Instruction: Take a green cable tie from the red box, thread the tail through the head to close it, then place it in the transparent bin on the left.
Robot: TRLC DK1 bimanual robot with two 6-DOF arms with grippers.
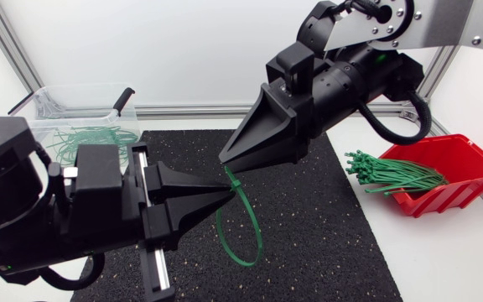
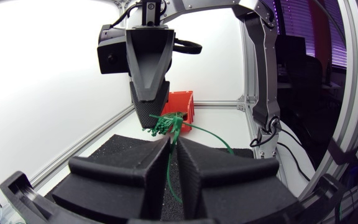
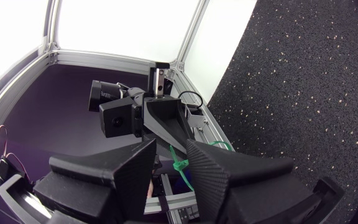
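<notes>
Jaws of left gripper (image 1: 227,192) pinch cable tie (image 1: 257,243).

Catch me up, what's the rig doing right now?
The left end effector is shut on a green cable tie, which hangs as a loop over the black mat. The right end effector sits at the tie's upper end, grip unclear. Spare ties lie in the red box; the clear bin already holds some.
</notes>
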